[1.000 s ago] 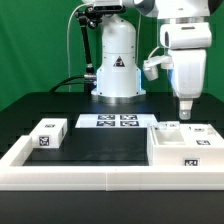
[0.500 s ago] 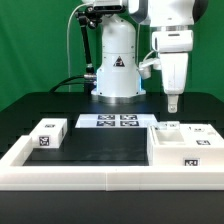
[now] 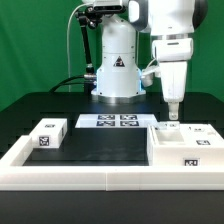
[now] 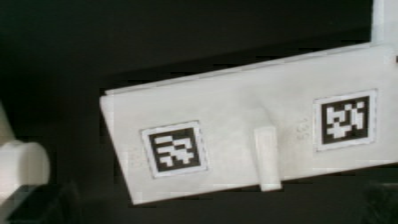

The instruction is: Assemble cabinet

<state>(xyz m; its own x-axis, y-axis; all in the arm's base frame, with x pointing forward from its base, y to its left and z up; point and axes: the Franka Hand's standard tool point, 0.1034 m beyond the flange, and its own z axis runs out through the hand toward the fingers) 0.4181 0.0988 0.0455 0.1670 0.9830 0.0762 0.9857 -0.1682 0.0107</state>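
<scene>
Gripper (image 3: pixel 171 110): you see it pointing straight down, hanging over the back edge of the box body, towards that body's side at the exterior view's left; the fingertips read as one narrow tip, so you cannot tell whether they are apart or together; nothing shows between them.
Box body (image 3: pixel 182 150): it sits on the table at the exterior view's right, tucked against the front of the border frame, open side up; one tag faces you on its front wall, and smaller tagged white pieces show at its back rim.
Small block (image 3: pixel 47 133): it lies at the exterior view's left, well apart from the box body, just inside the frame's wall, with tags on its top and front.
Marker board (image 3: pixel 108 121): flat on the table between the robot base (image 3: pixel 117 65) and the two parts; near the gripper but not under it.
Border frame (image 3: pixel 90 178): long and low; it runs along the front and up the left side, fencing in the black table (image 3: pixel 100 145).
Wrist view: you look down on a tilted white panel (image 4: pixel 249 110) with two tags (image 4: pixel 175 148) and a raised ridge (image 4: pixel 267 155) between them; a blurred white piece (image 4: pixel 15 165) shows at the picture's edge, and you cannot tell what it is.
</scene>
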